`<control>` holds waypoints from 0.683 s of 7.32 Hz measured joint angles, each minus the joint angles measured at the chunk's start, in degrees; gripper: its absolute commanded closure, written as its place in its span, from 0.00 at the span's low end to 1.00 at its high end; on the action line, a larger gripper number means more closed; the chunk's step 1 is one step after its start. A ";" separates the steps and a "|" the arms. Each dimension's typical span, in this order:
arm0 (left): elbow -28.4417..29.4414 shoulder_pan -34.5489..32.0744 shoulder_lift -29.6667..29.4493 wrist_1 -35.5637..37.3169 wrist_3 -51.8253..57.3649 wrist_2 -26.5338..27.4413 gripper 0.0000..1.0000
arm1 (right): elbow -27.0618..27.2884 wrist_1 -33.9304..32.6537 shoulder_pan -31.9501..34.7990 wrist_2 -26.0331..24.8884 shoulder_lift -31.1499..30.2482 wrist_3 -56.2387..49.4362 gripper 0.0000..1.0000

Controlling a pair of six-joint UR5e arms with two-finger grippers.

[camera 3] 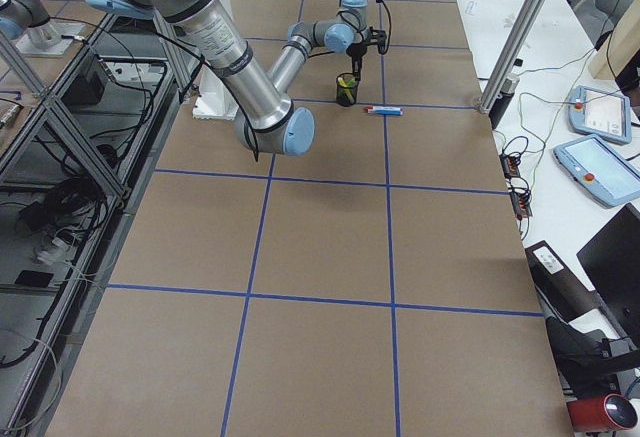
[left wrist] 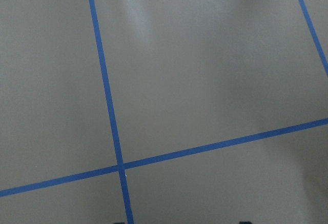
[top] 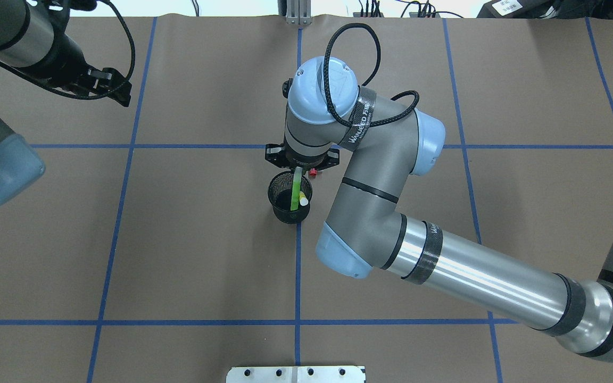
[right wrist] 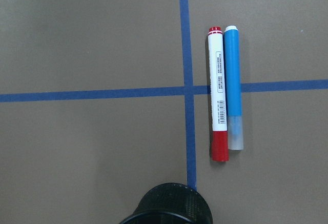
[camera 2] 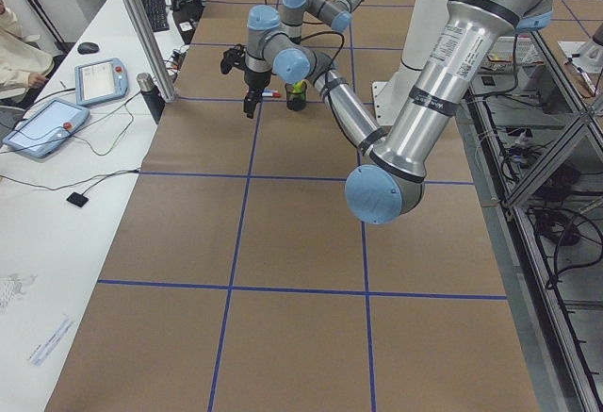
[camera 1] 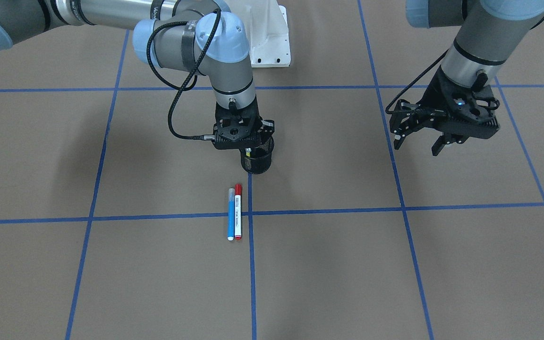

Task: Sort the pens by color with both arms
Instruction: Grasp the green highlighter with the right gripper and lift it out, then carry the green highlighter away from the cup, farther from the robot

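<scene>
The blue pen (camera 1: 230, 215) and the white pen with the red cap (camera 1: 238, 212) lie side by side on the brown table, touching, in front of the black mesh cup (camera 1: 259, 164). The right wrist view shows both, red-capped pen (right wrist: 219, 106) left of blue pen (right wrist: 233, 90). In the cup (top: 274, 198) lean the light green pen (top: 296, 187) and the yellow pen (top: 303, 201). My right gripper (camera 1: 248, 150) hangs straight over the cup's rim at the green pen's top; its fingers are hidden. My left gripper (camera 1: 418, 141) hovers open and empty off to the side.
Blue tape lines (camera 1: 252, 283) divide the table into squares. The white pedestal base (camera 1: 272, 42) stands behind the cup. A side bench with tablets (camera 2: 47, 124) and a person's sleeve (camera 2: 14, 44) lie beside the table.
</scene>
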 measured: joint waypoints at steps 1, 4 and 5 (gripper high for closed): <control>0.00 0.00 0.00 0.00 0.00 -0.02 0.20 | 2.69 -2.03 0.05 0.11 0.04 -0.01 0.94; -0.08 0.00 0.00 0.00 0.00 0.02 0.20 | 8.42 -4.46 2.27 0.11 0.26 0.07 1.00; -0.08 0.00 0.00 -0.01 0.00 0.02 0.20 | 9.23 -4.37 3.51 -0.26 0.35 0.22 1.00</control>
